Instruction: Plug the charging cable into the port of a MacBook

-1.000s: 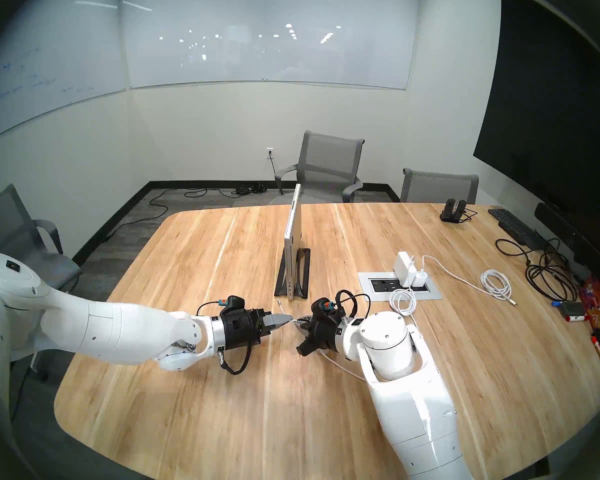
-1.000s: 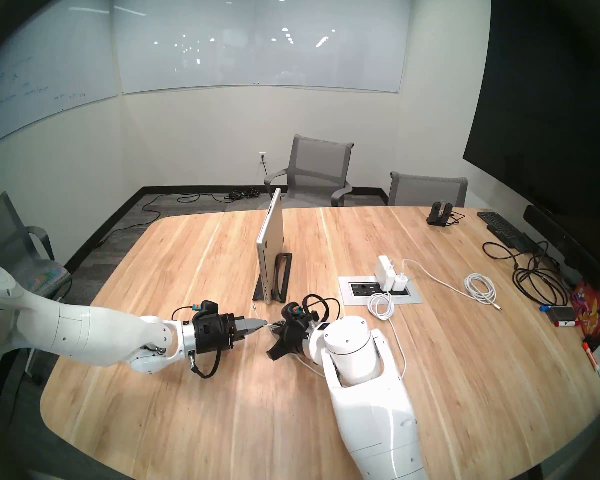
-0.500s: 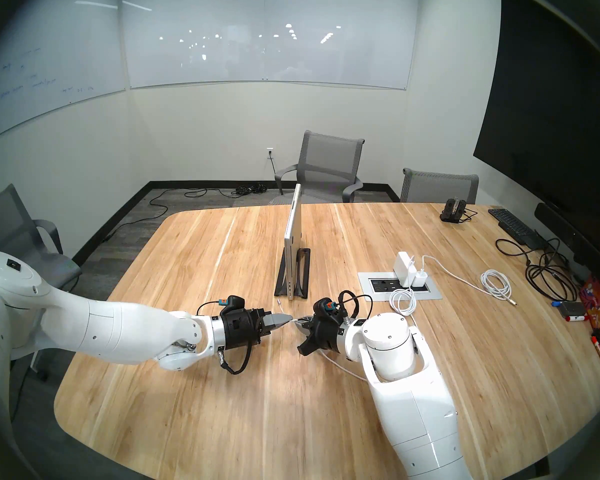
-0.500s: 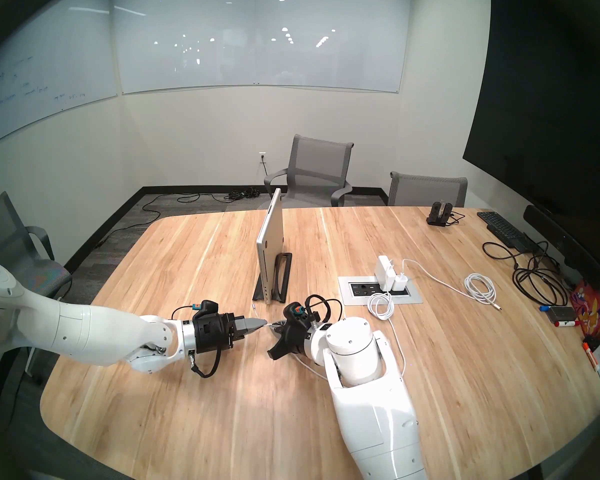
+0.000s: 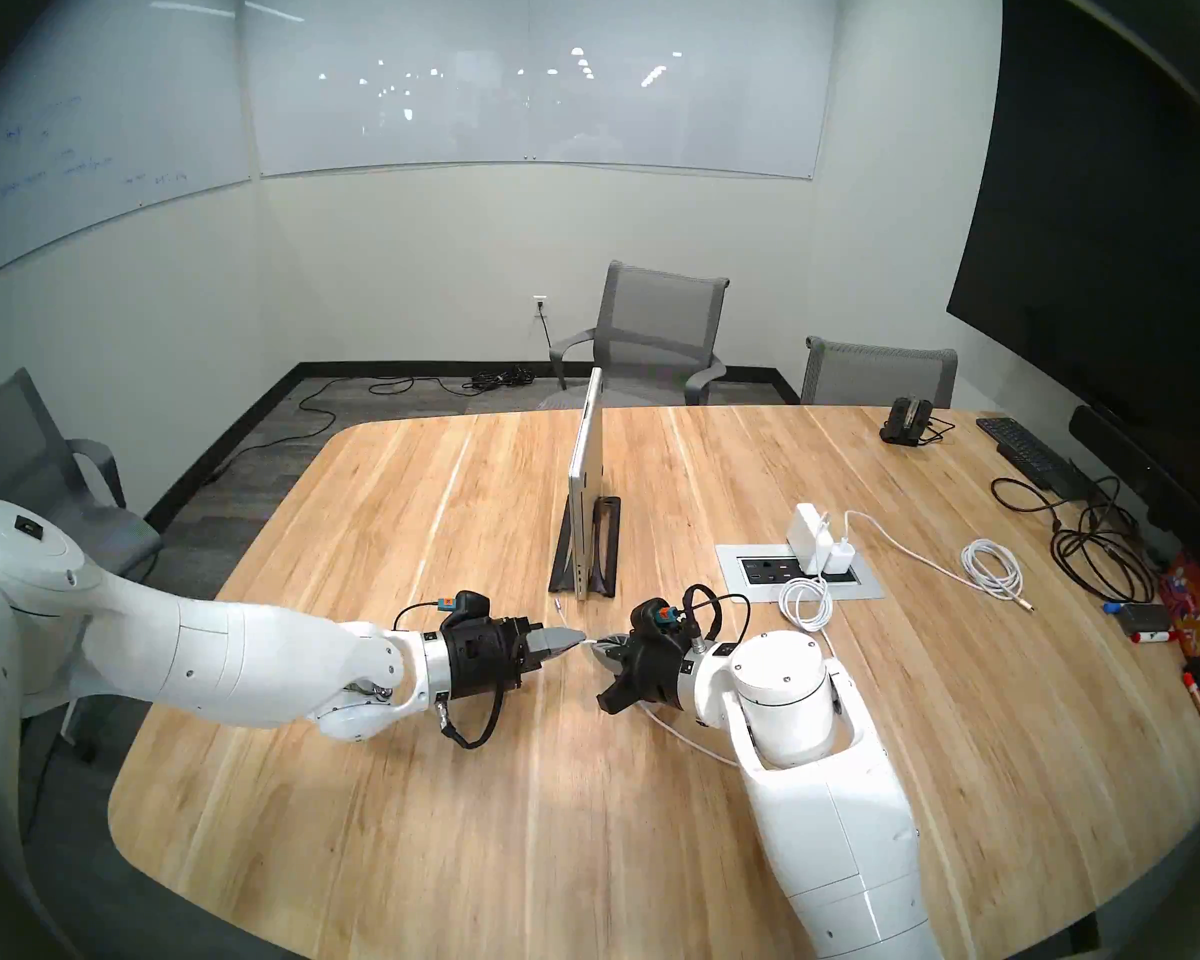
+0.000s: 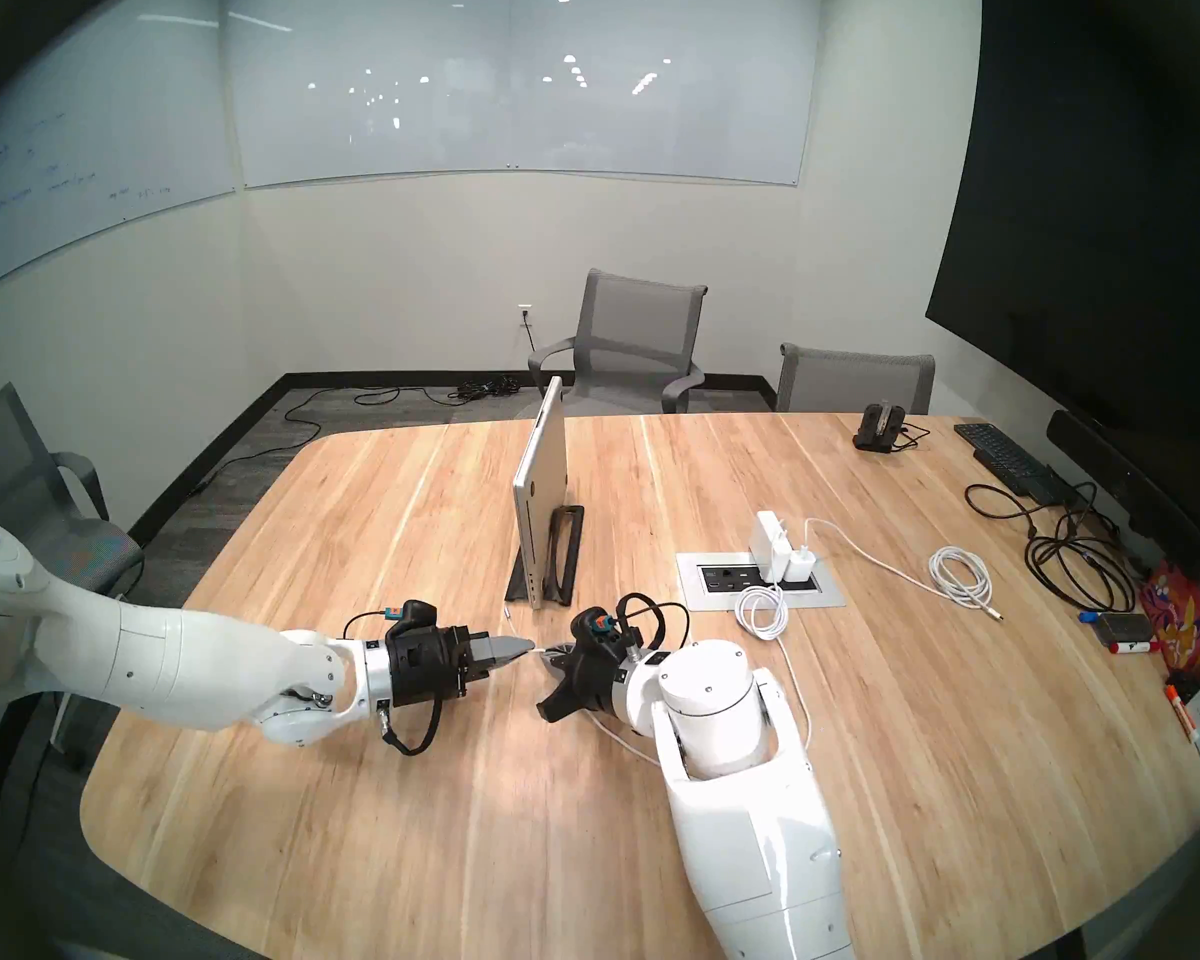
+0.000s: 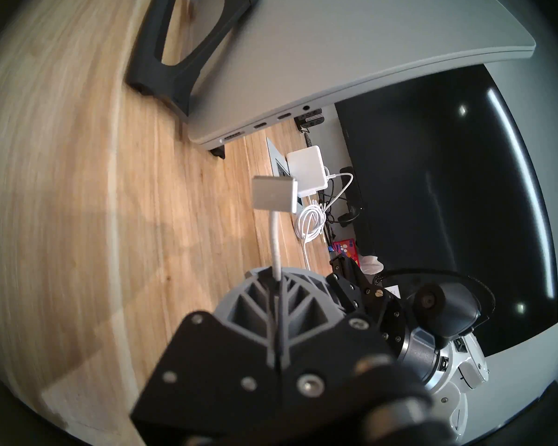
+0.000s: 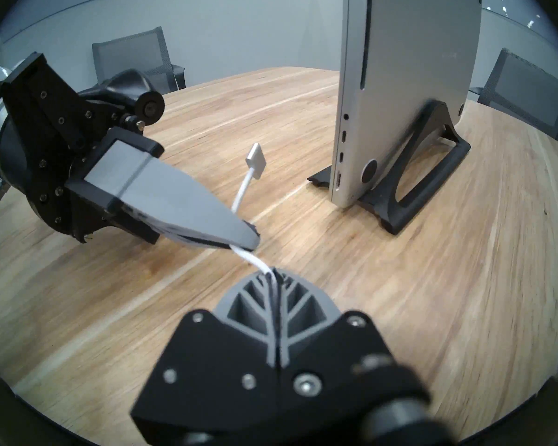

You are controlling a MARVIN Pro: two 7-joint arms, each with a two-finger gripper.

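The charging cable [image 8: 243,191] is clamped by both grippers above the table [image 5: 445,764]: the left gripper [image 8: 251,239] is closed on the cord just behind the connector [image 8: 255,160], and the right gripper [image 8: 273,276] is closed on the cord just beside it. The connector is held free in the air, near but apart from the port edge of the laptop [image 8: 409,81], which is stood upright in a black stand [image 8: 432,175].
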